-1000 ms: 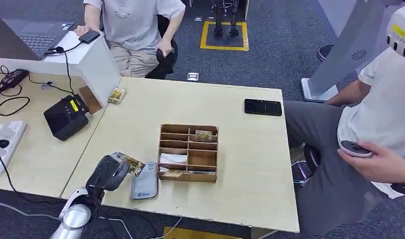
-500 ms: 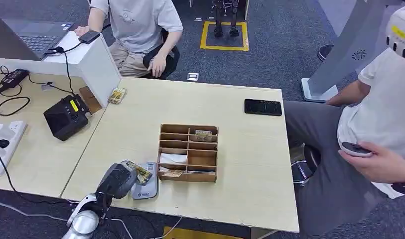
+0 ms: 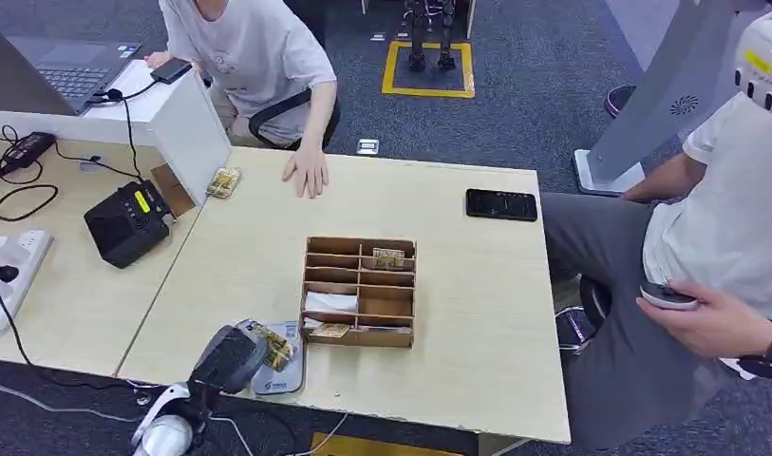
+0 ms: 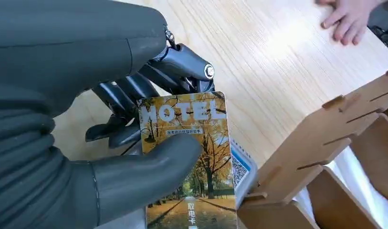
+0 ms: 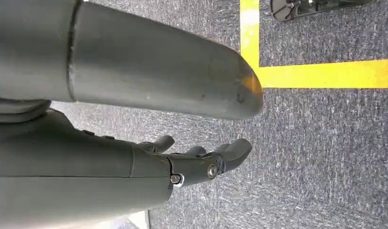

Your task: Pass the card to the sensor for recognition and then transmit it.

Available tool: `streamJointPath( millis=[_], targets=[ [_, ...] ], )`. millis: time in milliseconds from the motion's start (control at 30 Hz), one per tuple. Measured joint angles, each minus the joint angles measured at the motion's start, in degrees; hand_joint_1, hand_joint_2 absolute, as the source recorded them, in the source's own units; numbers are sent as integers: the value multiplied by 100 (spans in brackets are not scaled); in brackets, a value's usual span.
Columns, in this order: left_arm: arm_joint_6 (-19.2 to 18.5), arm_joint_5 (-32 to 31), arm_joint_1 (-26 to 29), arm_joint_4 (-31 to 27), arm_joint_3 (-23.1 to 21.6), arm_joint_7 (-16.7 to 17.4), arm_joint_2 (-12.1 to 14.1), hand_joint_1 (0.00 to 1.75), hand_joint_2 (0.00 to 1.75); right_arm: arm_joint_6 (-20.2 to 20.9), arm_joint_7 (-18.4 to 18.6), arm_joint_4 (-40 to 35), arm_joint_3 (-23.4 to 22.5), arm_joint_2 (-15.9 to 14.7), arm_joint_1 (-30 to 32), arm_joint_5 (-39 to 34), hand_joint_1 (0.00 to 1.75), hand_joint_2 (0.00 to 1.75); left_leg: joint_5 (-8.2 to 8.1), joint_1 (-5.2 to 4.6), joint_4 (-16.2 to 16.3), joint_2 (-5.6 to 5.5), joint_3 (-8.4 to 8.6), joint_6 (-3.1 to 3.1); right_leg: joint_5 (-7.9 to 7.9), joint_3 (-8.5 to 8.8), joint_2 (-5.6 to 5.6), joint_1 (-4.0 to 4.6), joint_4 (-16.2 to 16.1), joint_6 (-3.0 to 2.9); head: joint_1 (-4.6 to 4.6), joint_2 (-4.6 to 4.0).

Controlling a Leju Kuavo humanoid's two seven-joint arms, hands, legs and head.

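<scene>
Left hand (image 3: 232, 356) low at front, thumb and fingers (image 4: 134, 90) pinched; right hand (image 5: 149, 162) hanging, fingers loosely apart.

The head view looks forward and down from high over the table's (image 3: 458, 313) near edge. The left wrist view sits close behind the left hand (image 4: 110, 138), sharing the wooden organizer (image 3: 359, 291) and tabletop. The right wrist view faces the carpet (image 5: 325, 143).
</scene>
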Motion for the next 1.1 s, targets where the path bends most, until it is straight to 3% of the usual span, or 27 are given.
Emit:
streamJointPath(
  millis=[200,467,633,700,967,1100],
  targets=[
    [423,-513,-2,33,-135,68,-81,175,175,0,2,0,-15,9,-1,9,0,0,0,0,0,0,0,0,0,0,0,0,0,0,2,0],
    [645,-739,-12,197,-151,52,-201,175,175,0,2,0,-17,15,-1,85,0,0,0,-1,0,0,0,0,0,0,0,0,0,0,0,0],
    [1182,-1810,-27,275,-212,96,-301,175,175,13,-11,0,-24,28,-3,90,0,0,0,-1,0,0,1,0,0,1,0,0,0,0,0,0],
    [1263,-1975,-40,312,-249,103,-339,175,175,22,-11,0,-28,31,-3,90,0,0,0,-1,0,0,2,0,0,2,-1,0,0,0,2,0],
    [1259,-1908,-70,424,-256,39,-439,175,175,20,-11,0,-70,33,-4,107,0,0,0,-1,0,-1,3,0,0,4,-1,0,0,0,2,0],
    [1004,-1165,-72,446,-240,-464,-512,175,175,20,-18,0,-94,33,-4,188,0,0,0,-1,0,-2,3,0,0,4,-3,0,0,0,0,0]
  ],
)
